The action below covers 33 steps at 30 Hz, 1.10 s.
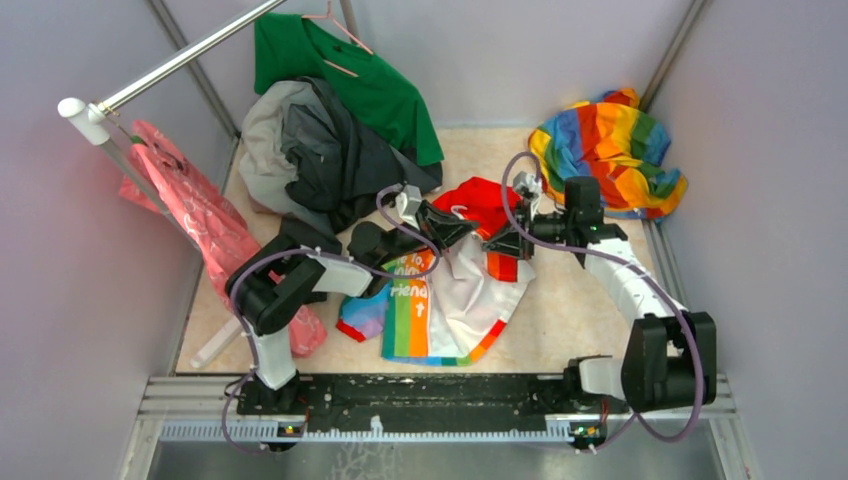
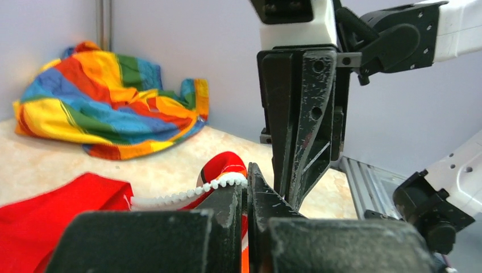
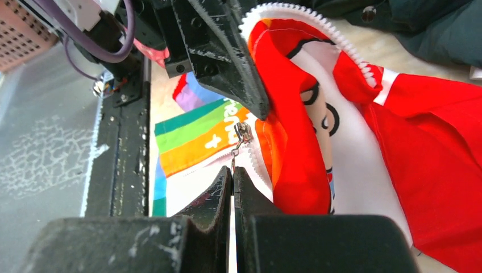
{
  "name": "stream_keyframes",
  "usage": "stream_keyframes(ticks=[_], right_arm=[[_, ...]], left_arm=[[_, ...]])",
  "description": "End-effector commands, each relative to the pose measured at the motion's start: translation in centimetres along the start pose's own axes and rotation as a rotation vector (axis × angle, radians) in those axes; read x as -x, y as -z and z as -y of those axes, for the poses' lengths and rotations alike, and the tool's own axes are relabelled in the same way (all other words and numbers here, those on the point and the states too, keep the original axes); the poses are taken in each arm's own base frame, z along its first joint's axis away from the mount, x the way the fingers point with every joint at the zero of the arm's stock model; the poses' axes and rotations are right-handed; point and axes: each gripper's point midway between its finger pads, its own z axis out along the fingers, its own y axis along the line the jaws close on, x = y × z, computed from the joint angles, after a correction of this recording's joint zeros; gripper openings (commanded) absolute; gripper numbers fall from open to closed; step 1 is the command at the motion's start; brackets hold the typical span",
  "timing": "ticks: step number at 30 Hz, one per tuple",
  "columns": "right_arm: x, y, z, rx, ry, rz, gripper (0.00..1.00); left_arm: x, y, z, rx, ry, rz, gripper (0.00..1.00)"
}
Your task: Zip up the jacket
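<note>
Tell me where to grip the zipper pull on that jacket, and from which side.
Pinch the thin metal tab hanging off the slider, coming end-on from its free tip, where the right gripper sits shut: it dangles clear of the jacket cloth.

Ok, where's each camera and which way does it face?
Top external: overhead behind the bases, looking down at the white rainbow-panelled jacket; both arms.
Left wrist: low, facing the wall; left gripper below, right gripper ahead.
Right wrist: facing the left gripper; fingers pinch the metal zipper pull.
Both wrist views share white zipper teeth.
</note>
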Motion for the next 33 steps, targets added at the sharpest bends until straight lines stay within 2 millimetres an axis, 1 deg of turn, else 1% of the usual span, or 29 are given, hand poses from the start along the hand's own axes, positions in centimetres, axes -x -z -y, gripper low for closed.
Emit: stream_keyframes(ticks=[1,4,6,9,13,15,18,20,22,24,26,28,31,32,33], right_arm=[[-2.6,-0.8,-0.4,-0.004,-0.001,-0.115,0.00],[-3.0,-2.0,-1.0,0.016,0.043,-0.143,0.00],[-2.4,-2.5,-1.0,0.019,0.063,-0.113,0.00],[-1.1,-2.8,-1.3,0.037,0.046,-0.047,0.00],[-0.9,-3.0,-2.0,0.078,0.048,-0.017,0.00],[-1.0,-3.0,-1.3,0.038,0.054,-0.025,0.00],[-1.7,-2.6,1.1,-0.099,0.044,-0.071,0.00],[-2.1,-2.4,1.2,-0.103,0.039,-0.092,0.00],[-2.6,-2.3,0.9,-0.092,0.061,-0.113,0.00],[-3.0,-2.1,1.3,-0.123,0.080,-0.128,0.00],[-3.1,-1.9,1.9,-0.159,0.087,-0.146,0.00],[-2.9,-1.8,2.1,-0.176,0.096,-0.147,0.00],[-1.9,-1.5,1.8,-0.159,0.077,-0.102,0.00],[-1.0,-1.2,0.9,-0.100,0.066,-0.051,0.00],[0.0,-0.4,0.7,-0.081,0.054,-0.001,0.00]], left_arm=[[5.4,-0.1,-0.3,-0.030,-0.012,0.202,0.00],[5.1,-0.4,-0.5,0.004,-0.009,0.228,0.00],[4.7,-0.7,-0.3,0.013,-0.002,0.237,0.00],[3.8,-1.3,0.7,0.010,-0.006,0.244,0.00],[3.7,-1.6,0.7,0.048,-0.025,0.268,0.00],[4.0,-1.7,0.8,0.052,-0.037,0.275,0.00],[3.9,-2.1,1.2,0.072,-0.092,0.262,0.00],[3.9,-2.4,1.3,0.100,-0.122,0.262,0.00],[4.5,-2.3,0.6,0.156,-0.123,0.284,0.00],[5.7,-1.9,0.0,0.208,-0.118,0.324,0.00],[6.8,-1.8,0.0,0.230,-0.108,0.358,0.00],[7.5,-1.5,-0.1,0.270,-0.081,0.389,0.00],[8.1,-1.2,0.5,0.292,-0.031,0.429,0.00],[8.3,-1.1,0.6,0.304,-0.020,0.440,0.00],[8.4,-0.9,0.7,0.315,-0.013,0.450,0.00]])
